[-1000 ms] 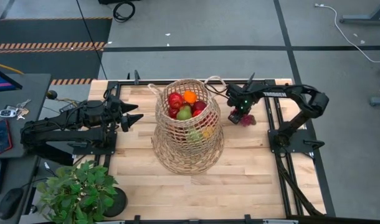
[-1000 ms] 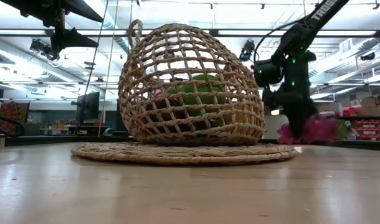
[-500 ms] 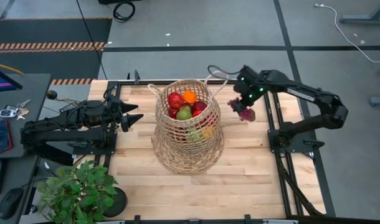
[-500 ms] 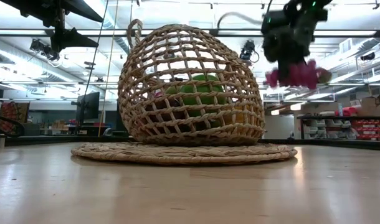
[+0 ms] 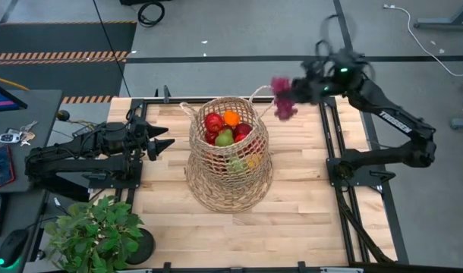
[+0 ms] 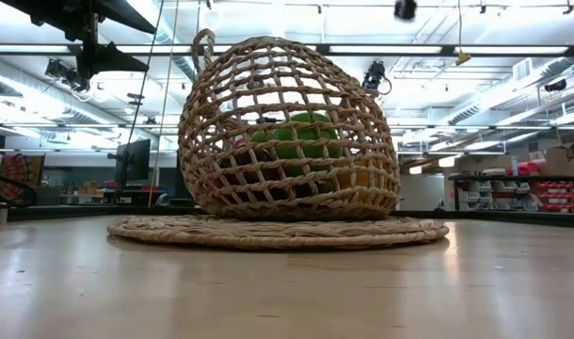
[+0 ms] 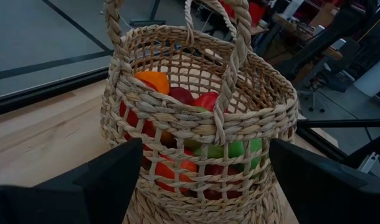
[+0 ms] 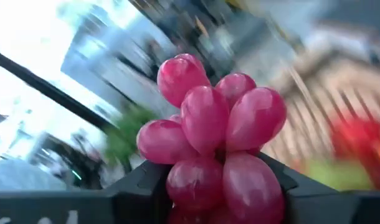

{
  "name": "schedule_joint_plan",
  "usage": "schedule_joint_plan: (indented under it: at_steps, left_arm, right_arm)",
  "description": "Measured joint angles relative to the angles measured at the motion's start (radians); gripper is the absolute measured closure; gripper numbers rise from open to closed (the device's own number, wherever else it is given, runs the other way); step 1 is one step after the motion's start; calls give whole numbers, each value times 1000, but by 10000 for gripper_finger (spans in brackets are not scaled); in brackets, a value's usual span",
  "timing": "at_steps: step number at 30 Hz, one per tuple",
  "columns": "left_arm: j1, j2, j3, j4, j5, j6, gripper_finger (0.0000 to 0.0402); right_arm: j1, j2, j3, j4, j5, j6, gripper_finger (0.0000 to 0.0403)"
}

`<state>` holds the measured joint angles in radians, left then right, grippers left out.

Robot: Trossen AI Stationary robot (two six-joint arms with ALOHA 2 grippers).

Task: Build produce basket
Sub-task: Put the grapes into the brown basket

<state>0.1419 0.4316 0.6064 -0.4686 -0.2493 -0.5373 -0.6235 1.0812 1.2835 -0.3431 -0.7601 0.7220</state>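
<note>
Blurred basket (image 8: pixel 339 118) behind sharp grapes (image 8: pixel 212 155)

Rough woven wicker basket (image 5: pixel 230 163) — glossy plastic grapes (image 8: pixel 213 149), pale wood table (image 5: pixel 307 220)

Looking straight down from overhead on the basket (image 5: pixel 230 152) at frame centre, peering level at it from tabletop height close by, facing its rim closely from the left wrist, and sitting tight behind grapes (image 8: pixel 215 149) on the right wrist.
</note>
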Motion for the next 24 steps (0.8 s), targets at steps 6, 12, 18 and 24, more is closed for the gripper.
schedule_joint_plan:
  at_steps: [6, 12, 18, 24]
  left_arm:
    - [0, 0, 0, 0, 0, 0, 44]
    - [0, 0, 0, 0, 0, 0, 44]
    - [0, 0, 0, 0, 0, 0, 44]
    - [0, 0, 0, 0, 0, 0, 44]
  right_arm:
    - [0, -21, 0, 502, -5, 173, 245]
    - [0, -18, 1, 608, -48, 237, 245]
    - [13, 1, 2, 627, 19, 271, 245]
    - [127, 93, 135, 601, 155, 39, 245]
